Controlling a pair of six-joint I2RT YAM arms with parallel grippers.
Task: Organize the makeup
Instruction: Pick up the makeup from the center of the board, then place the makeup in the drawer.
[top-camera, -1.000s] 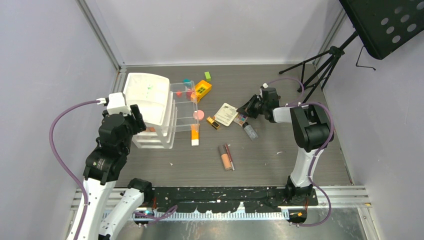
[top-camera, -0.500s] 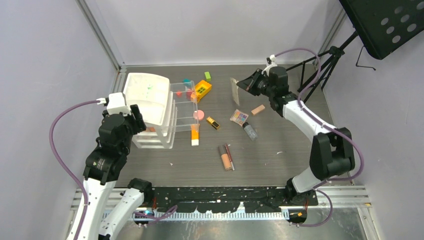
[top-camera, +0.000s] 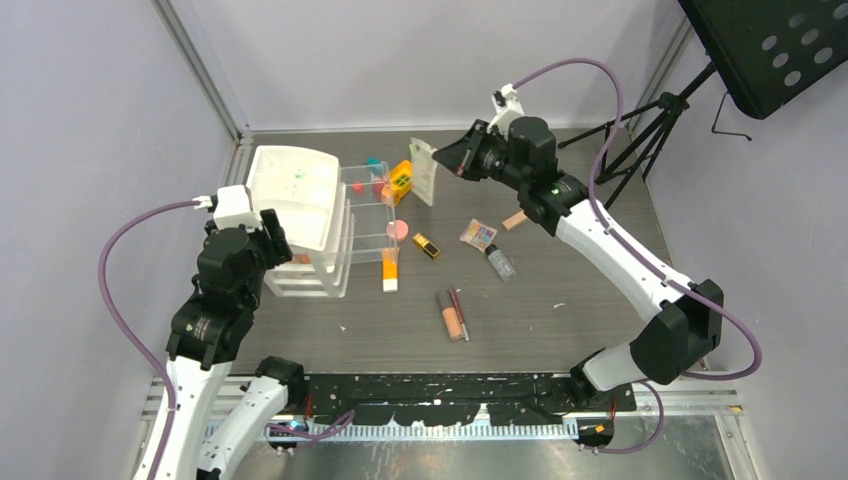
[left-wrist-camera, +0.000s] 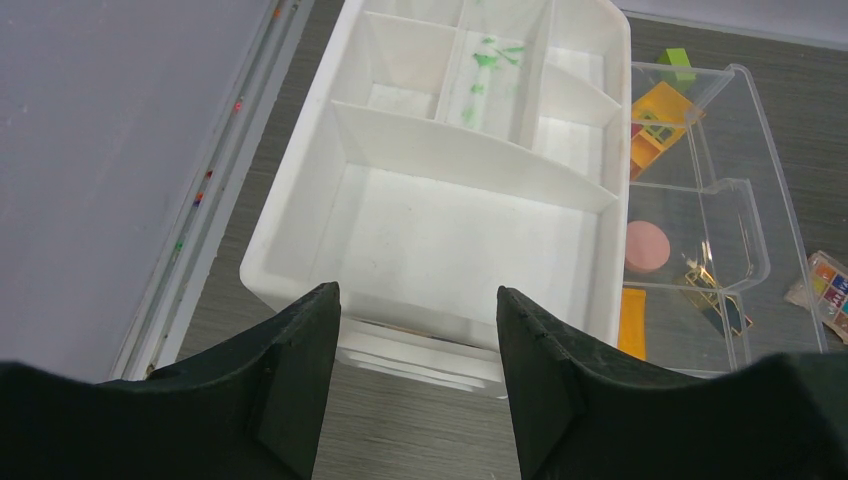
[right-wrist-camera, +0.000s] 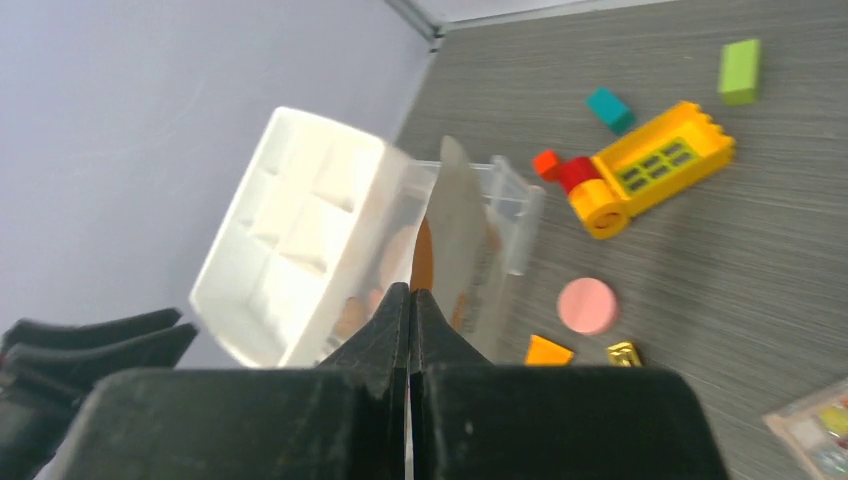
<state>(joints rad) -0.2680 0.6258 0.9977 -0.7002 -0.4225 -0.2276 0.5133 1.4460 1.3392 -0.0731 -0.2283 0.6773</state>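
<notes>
The right gripper (top-camera: 458, 160) has its fingers pressed together on the right edge of a flat pale packet (top-camera: 424, 170), held upright in the air just right of the white divided organizer (top-camera: 295, 195), over the yellow toy brick (top-camera: 400, 180). In the right wrist view the packet (right-wrist-camera: 455, 235) shows edge-on, rising from the closed tips (right-wrist-camera: 411, 295). The left gripper (left-wrist-camera: 415, 300) hangs over the organizer's near wall with its fingers spread and nothing between them; whether it touches the wall cannot be told. A clear drawer unit (top-camera: 368, 215) stands against the organizer's right side. The other makeup lies on the table to the organizer's right. A round pink compact (top-camera: 397, 229) and an orange tube with white cap (top-camera: 389, 271) are at the clear unit's right edge. A gold-black lipstick (top-camera: 426, 245) is just past them. An eyeshadow palette (top-camera: 478, 235), a beige tube (top-camera: 515, 220) and a small clear bottle (top-camera: 500, 262) lie farther right. A peach tube (top-camera: 450, 316) and a red pencil (top-camera: 460, 313) lie side by side, nearer the arm bases.
</notes>
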